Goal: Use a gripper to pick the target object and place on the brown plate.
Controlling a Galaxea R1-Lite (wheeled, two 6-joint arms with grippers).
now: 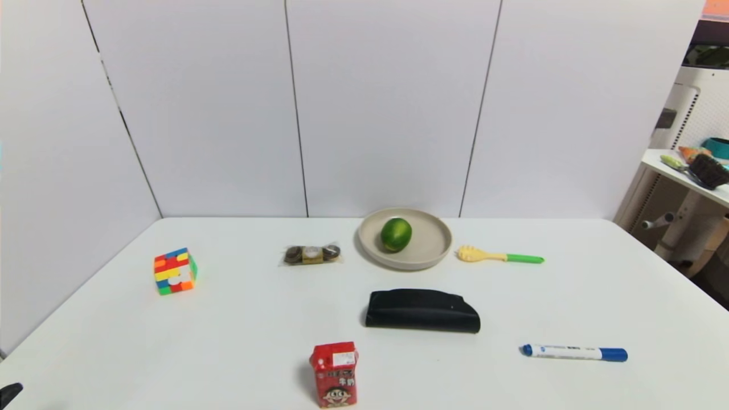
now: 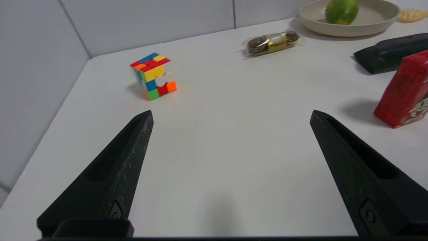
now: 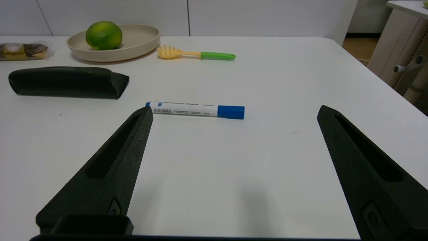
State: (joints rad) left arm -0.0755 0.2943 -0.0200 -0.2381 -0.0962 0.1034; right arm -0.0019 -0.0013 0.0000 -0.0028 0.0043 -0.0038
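The green striped fruit [image 1: 396,234] lies inside the brown plate [image 1: 435,250] at the back middle of the table. Both also show in the left wrist view, the fruit [image 2: 341,11] on the plate [image 2: 374,26], and in the right wrist view, the fruit [image 3: 104,35] on the plate [image 3: 140,38]. My left gripper [image 2: 231,113] is open and empty, well above the near left of the table; only a tip shows in the head view [image 1: 8,393]. My right gripper [image 3: 234,110] is open and empty over the near right, out of the head view.
On the white table lie a multicoloured cube [image 1: 175,271], a pack of chocolates [image 1: 312,254], a yellow-green fork [image 1: 498,256], a black pouch [image 1: 421,310], a red drink carton [image 1: 335,373] and a blue marker [image 1: 575,352]. A side shelf [image 1: 683,171] stands at the right.
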